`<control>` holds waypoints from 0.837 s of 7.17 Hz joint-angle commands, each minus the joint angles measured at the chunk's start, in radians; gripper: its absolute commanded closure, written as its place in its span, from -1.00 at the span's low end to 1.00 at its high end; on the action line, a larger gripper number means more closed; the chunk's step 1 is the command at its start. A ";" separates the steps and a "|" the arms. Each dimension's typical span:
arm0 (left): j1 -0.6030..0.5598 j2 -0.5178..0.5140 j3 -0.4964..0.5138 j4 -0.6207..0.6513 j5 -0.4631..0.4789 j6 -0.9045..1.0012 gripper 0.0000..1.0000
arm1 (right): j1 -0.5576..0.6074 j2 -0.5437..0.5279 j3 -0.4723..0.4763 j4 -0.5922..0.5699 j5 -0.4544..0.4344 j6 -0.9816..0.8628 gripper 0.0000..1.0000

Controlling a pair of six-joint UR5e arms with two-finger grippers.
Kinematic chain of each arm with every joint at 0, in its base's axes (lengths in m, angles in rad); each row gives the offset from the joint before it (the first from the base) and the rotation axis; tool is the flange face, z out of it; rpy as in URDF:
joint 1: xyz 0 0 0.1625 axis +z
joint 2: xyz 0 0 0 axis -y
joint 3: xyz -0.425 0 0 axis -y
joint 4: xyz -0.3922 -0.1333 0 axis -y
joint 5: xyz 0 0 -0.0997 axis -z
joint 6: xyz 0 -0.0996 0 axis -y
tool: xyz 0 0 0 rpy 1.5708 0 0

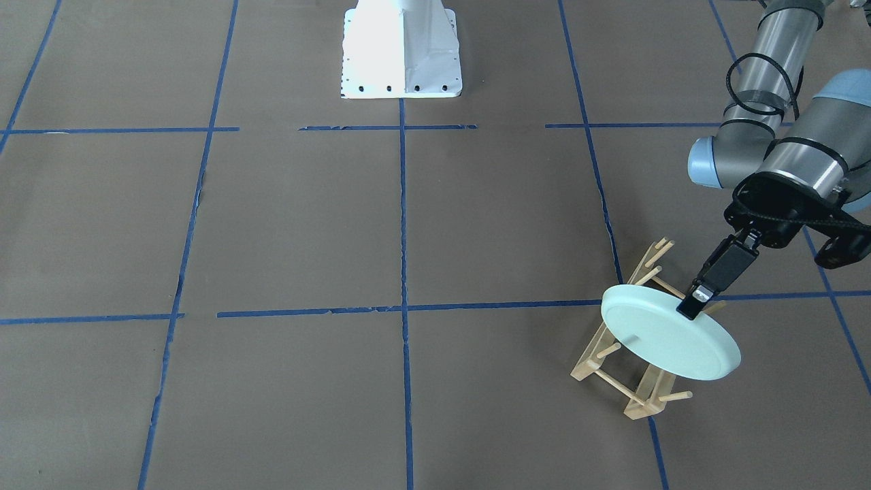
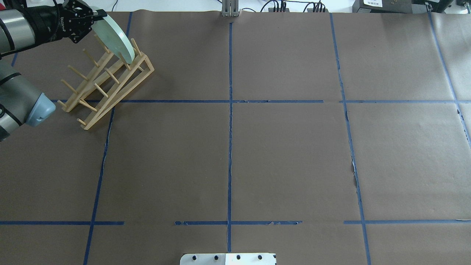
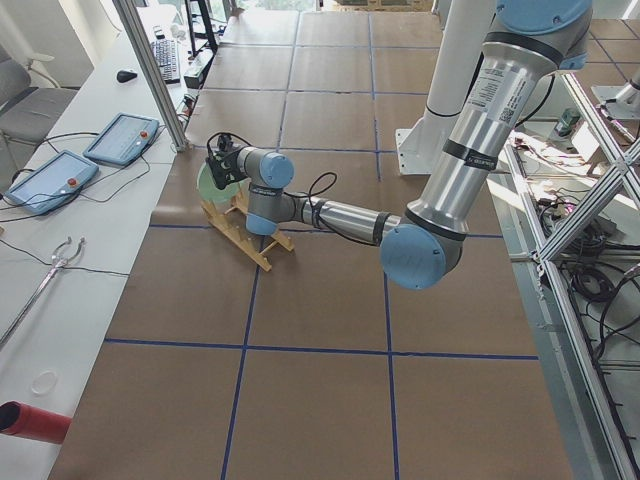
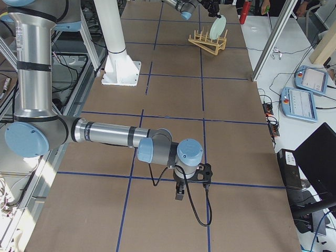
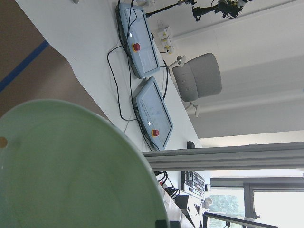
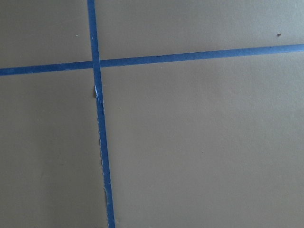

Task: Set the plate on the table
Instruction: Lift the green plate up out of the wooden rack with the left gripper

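The pale mint-green plate [image 1: 663, 340] stands tilted on edge between the pegs of the wooden rack [image 1: 612, 371], at the table's far left corner in the overhead view [image 2: 119, 40]. My left gripper [image 1: 694, 305] is shut on the plate's upper rim; one black finger lies over its face. In the left wrist view the plate [image 5: 71, 171] fills the lower left. My right gripper [image 4: 179, 193] hangs low over the brown paper table [image 1: 408, 224]. It shows only in the exterior right view, so I cannot tell whether it is open or shut.
The white robot base [image 1: 401, 51] stands at the table's near middle edge. The rack [image 2: 106, 84] lies across a blue tape line. Beyond the table's far edge a white desk holds two teach pendants [image 5: 147, 76] and cables.
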 commanded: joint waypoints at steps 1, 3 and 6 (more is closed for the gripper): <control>-0.005 0.004 0.000 -0.096 0.036 -0.126 1.00 | 0.000 0.000 0.000 0.000 0.000 0.000 -1.00; -0.022 0.012 0.000 -0.148 0.063 -0.186 1.00 | 0.000 0.000 0.000 0.000 0.000 0.000 -1.00; -0.094 0.010 -0.050 -0.134 -0.007 -0.223 1.00 | 0.000 0.000 0.000 0.000 0.000 0.000 -1.00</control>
